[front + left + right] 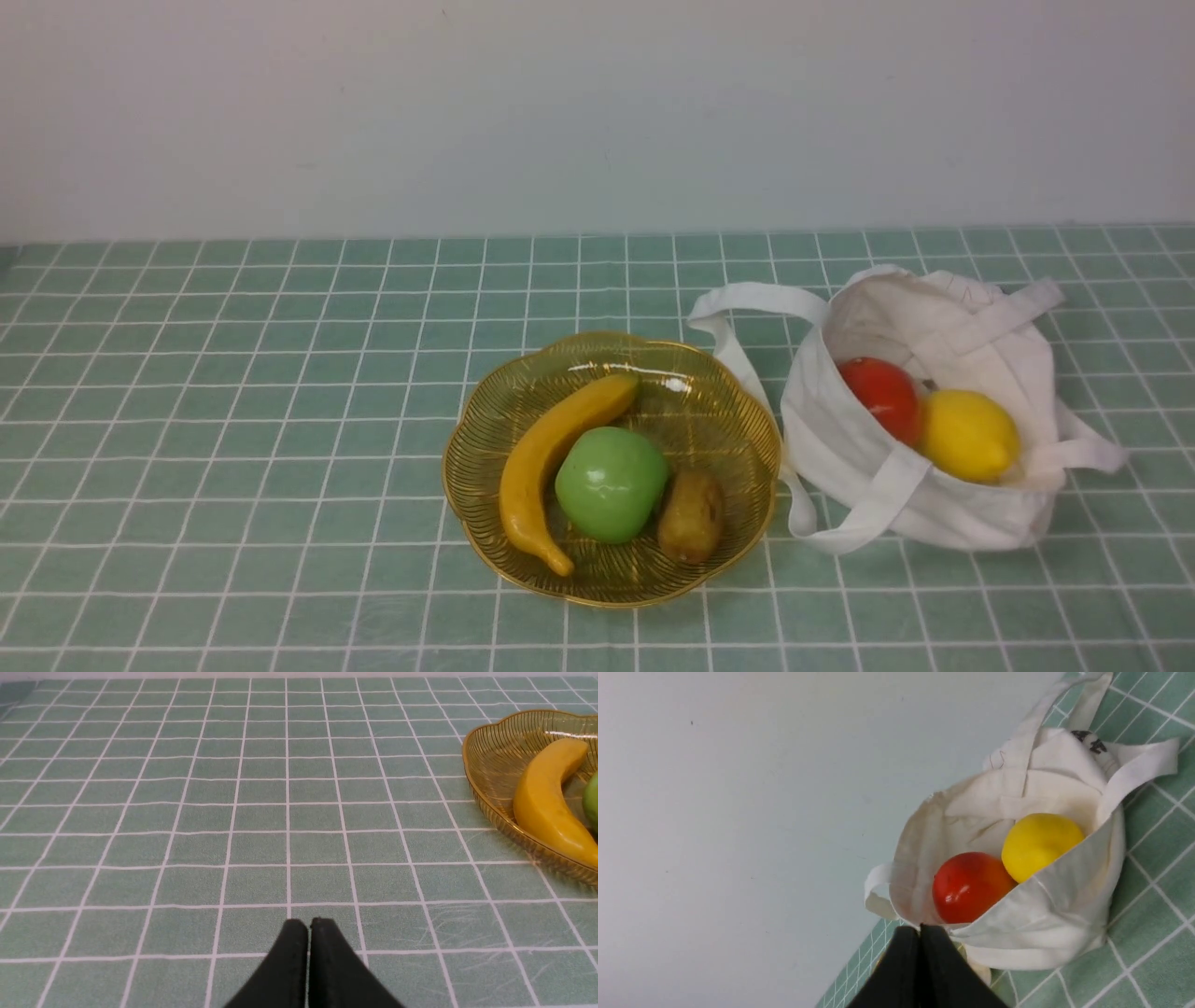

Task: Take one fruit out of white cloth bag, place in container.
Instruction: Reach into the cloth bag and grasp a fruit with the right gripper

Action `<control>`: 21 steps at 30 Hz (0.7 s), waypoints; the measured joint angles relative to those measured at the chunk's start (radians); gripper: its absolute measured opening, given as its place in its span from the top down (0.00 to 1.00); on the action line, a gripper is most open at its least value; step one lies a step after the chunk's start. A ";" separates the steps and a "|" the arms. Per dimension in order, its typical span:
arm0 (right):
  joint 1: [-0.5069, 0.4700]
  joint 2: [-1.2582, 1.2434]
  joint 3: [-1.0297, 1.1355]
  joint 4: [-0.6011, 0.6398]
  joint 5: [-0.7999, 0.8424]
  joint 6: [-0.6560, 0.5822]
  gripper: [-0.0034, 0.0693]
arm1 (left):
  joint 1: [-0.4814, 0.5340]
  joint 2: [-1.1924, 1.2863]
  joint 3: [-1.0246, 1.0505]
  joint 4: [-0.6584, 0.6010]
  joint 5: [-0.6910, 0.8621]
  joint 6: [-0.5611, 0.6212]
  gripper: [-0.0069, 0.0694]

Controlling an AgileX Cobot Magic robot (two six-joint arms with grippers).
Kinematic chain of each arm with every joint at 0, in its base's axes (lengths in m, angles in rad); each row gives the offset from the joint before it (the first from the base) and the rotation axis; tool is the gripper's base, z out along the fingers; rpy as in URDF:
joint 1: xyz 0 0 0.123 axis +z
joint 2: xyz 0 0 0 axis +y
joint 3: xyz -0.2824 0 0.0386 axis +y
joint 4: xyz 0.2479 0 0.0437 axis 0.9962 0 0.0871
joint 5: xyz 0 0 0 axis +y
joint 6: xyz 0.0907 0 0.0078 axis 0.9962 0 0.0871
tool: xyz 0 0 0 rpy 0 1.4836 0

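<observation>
Since the red fruit is seen lying inside the white bag, touching a lemon at the open mouth, and nothing has been gripped, the task is judged to be at its first step: the reach toward the bag. The bag is slumped on the checked cloth just beside the dish, on the robot's right side, with one strap lying close to the dish's rim. A banana, a green apple and a small brown fruit are already held in the dish, though bare room is left toward its far side. The right gripper is seen with its jaws pressed together and empty, aimed at the bag's near edge just short of the red fruit, from a raised, tilted pose in which much of the wall is taken in. The left gripper is likewise closed on nothing, held low over bare cloth, apart from the dish. Neither arm is shown in the front view. For the next move, the right jaws would need to be spread wide enough for the round, glossy fruit and lowered into the mouth without the fabric or the lemon being caught.
</observation>
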 joint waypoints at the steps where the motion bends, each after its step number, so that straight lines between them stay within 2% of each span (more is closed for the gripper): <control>1: 0.000 0.000 0.000 0.003 -0.001 0.000 0.97 | 0.000 0.000 0.000 0.000 0.000 0.000 0.92; 6: 0.000 0.000 0.000 0.062 -0.025 0.012 0.97 | 0.000 0.000 0.000 0.000 0.000 0.000 0.92; 9: 0.000 0.000 -0.021 0.081 -0.037 -0.057 0.97 | 0.000 0.000 0.000 0.000 0.000 0.000 0.92; 13: 0.000 0.005 -0.180 0.084 -0.059 -0.326 0.97 | 0.000 0.000 0.000 0.000 0.000 0.000 0.92; 16: 0.000 0.097 -0.324 0.071 -0.037 -0.546 0.97 | 0.000 0.000 0.000 0.000 0.000 0.000 0.92; 19: 0.000 0.270 -0.438 0.050 0.066 -0.661 0.97 | 0.000 0.000 0.000 0.000 0.000 0.000 0.92; 21: 0.000 0.405 -0.493 0.033 0.150 -0.696 0.97 | 0.000 0.000 0.000 0.000 0.000 0.000 0.92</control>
